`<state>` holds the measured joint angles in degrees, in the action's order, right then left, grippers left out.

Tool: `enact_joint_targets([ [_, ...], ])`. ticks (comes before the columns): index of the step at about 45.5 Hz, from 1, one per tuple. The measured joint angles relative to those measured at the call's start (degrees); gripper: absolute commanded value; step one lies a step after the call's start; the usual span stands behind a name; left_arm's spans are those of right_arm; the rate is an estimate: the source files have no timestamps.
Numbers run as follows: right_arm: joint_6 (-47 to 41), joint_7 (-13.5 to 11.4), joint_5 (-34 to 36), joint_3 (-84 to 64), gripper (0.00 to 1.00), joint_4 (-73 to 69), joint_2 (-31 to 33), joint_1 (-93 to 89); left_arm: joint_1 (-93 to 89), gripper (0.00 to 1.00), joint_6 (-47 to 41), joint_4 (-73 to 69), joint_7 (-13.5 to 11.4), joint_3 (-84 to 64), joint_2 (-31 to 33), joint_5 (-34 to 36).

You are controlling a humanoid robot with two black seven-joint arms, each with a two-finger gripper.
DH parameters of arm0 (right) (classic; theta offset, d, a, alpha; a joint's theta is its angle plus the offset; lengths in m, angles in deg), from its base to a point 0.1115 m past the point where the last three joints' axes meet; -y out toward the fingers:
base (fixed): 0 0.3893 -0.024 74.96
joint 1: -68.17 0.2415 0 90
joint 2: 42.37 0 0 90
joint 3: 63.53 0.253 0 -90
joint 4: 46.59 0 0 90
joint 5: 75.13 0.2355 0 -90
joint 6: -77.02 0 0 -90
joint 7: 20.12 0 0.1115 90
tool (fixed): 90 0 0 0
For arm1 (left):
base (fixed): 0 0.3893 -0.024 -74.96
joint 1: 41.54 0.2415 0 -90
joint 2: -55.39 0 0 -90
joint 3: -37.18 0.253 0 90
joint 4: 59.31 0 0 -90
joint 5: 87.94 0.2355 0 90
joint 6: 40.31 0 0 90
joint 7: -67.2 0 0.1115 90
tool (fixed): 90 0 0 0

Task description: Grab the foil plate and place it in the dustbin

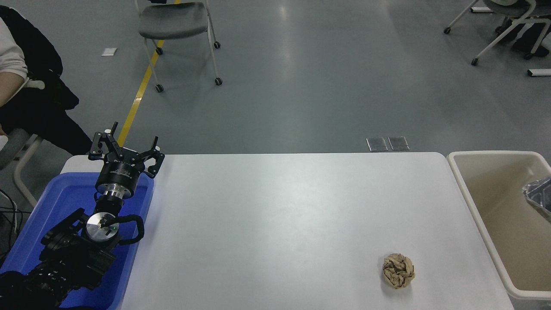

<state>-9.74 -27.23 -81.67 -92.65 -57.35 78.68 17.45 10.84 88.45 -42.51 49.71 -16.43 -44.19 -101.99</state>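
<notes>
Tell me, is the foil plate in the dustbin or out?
Out, still. The foil plate is held over the dustbin, cut off by the picture's right edge.

- The foil plate [539,193], shiny silver and crinkled, is held tilted over the dustbin at the picture's right edge, partly cut off.
- The dustbin [467,193], cream-beige and deep, stands at the table's right end.

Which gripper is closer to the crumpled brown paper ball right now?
Right, most likely: the left gripper hovers over the blue tray, far across the table from the paper ball. The right gripper is out of view.
</notes>
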Motion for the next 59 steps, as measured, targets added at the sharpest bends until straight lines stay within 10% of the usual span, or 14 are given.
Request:
enact_joint_targets([
  [26, 5.23, -0.08, 0.27, 5.20, 0.01, 1.09, -5.62, -5.07, 0.01, 0.99, 0.00, -0.02, 0.00, 0.00, 0.00, -0.01],
  [41, 6.68, -0.10, 0.36, 5.75, 0.97, 1.13, -4.94, -4.78, 0.01, 0.99, 0.00, -0.02, 0.00, 0.00, 0.00, 0.00],
  [59, 6.69, -0.10, -0.20, 5.66, 1.00, -2.42, 1.21, 0.60, 0.01, 0.99, 0.00, -0.01, 0.00, 0.00, 0.00, -0.01],
])
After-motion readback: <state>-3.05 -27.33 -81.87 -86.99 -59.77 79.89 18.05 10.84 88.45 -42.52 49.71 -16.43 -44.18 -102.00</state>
